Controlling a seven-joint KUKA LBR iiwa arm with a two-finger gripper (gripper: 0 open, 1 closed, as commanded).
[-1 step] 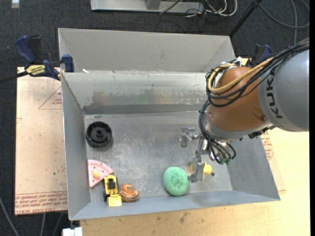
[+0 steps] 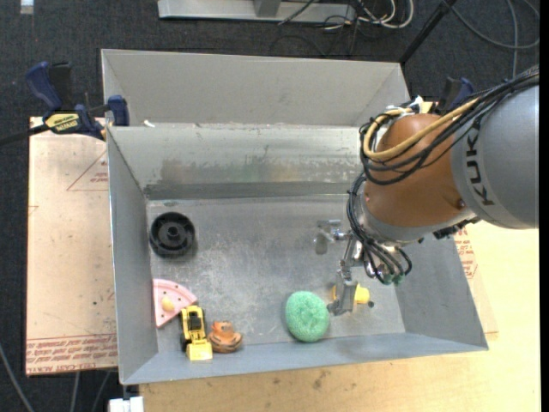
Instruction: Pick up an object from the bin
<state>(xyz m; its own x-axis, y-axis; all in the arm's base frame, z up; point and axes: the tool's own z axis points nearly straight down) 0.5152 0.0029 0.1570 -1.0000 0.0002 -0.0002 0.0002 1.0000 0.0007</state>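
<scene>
Gripper (image 2: 345,299) sits low, just right of green ball (image 2: 306,317), yellow piece (image 2: 361,297) beside it. Whether it is open or closed cannot be told. Centre on one item, then lift vertically.

Robotics laboratory: KUKA arm (image 2: 513,157) over a grey metal bin (image 2: 257,84); loose cables (image 2: 383,2) on dark carpet (image 2: 86,15).

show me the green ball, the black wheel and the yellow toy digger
green ball (image 2: 306,317), camera view, middle of its top
black wheel (image 2: 171,235), camera view, its centre hub
yellow toy digger (image 2: 194,329), camera view, middle of its body
</scene>
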